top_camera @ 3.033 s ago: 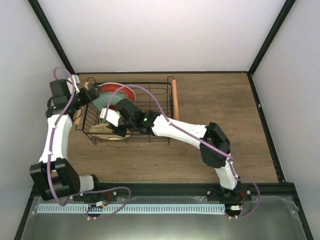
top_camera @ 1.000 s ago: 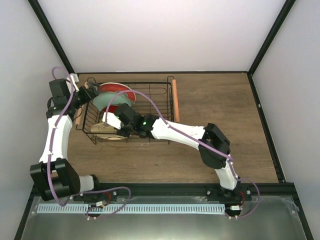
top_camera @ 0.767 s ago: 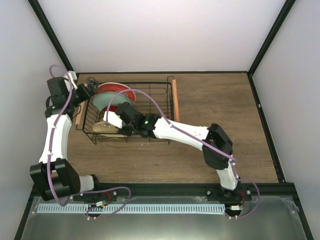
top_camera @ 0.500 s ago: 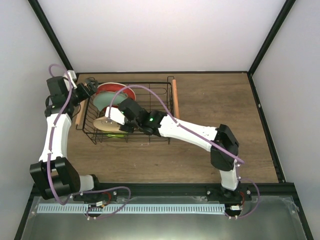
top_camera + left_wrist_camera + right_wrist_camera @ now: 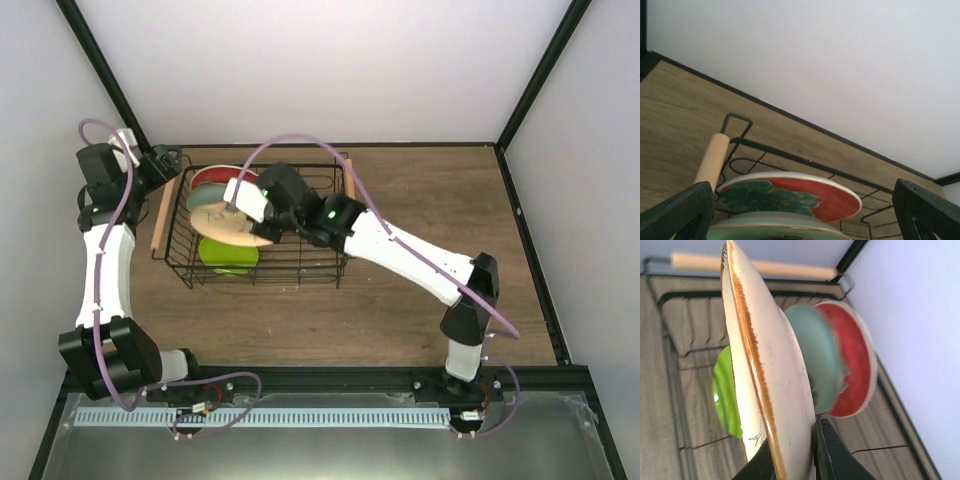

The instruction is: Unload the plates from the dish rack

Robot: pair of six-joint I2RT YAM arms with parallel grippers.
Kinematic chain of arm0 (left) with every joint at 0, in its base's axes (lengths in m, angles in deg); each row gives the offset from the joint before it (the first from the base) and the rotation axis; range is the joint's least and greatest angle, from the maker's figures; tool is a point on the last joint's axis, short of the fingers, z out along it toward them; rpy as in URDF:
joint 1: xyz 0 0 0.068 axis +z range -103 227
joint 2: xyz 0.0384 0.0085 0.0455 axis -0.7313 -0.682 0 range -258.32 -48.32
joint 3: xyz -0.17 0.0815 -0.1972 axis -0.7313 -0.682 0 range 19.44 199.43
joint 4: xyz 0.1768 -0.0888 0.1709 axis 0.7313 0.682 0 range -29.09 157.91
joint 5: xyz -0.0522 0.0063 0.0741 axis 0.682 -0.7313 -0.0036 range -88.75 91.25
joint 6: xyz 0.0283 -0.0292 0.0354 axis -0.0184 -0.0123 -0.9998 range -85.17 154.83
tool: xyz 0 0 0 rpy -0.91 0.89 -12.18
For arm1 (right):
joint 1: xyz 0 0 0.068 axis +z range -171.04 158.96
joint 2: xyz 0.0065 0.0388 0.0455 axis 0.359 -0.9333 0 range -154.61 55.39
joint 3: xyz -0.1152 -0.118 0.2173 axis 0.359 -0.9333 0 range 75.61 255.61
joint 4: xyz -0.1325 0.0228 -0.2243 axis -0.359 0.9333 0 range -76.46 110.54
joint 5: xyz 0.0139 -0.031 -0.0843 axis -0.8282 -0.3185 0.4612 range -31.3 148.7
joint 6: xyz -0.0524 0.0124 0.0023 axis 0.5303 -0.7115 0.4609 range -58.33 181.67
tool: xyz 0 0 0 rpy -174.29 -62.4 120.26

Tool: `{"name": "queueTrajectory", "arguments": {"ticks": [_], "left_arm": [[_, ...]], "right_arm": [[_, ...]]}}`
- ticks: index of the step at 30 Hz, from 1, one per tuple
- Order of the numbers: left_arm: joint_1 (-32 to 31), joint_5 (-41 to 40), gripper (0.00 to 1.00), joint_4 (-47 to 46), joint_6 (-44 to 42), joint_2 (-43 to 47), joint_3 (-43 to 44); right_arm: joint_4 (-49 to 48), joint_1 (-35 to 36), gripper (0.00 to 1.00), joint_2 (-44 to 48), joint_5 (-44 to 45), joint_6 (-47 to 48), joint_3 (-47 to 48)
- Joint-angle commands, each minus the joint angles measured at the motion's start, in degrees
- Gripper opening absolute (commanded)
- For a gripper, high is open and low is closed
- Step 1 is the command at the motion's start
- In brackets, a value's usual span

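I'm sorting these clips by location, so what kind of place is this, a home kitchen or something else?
Likely a robot test cell, not a kitchen: two robot arms at a wooden table, plain white walls framed by black posts, and a wire dish rack of plates.

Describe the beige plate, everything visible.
The beige plate is round and cream, with an orange-brown line round its rim and a few dark specks; it looks like glazed ceramic. The right gripper is shut on its rim, a finger on each face. It hangs almost on edge, tilted, above the left half of the rack, over the lime plate and in front of the mint plate. It seems to touch nothing but the gripper.
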Motion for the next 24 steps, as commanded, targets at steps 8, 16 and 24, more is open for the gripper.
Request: {"name": "queueTrajectory", "arguments": {"ticks": [8, 16, 24], "left_arm": [[1.68, -0.03, 1.0, -2.12, 1.25, -0.34, 0.93], [1.68, 0.91, 1.0, -1.94, 1.36, -0.06, 0.29], [1.68, 2.11, 1.0, -2.26, 1.69, 0.19, -0.13]], "right_arm": [[-4.36, -15.21, 0.01, 3.76, 3.03, -11.75, 20.11], [-12.31, -27.64, 0.01, 5.55, 14.1, -23.81, 16.09], [-7.4, -43.39, 0.01, 7.43, 23.38, -36.86, 9.82]]}}
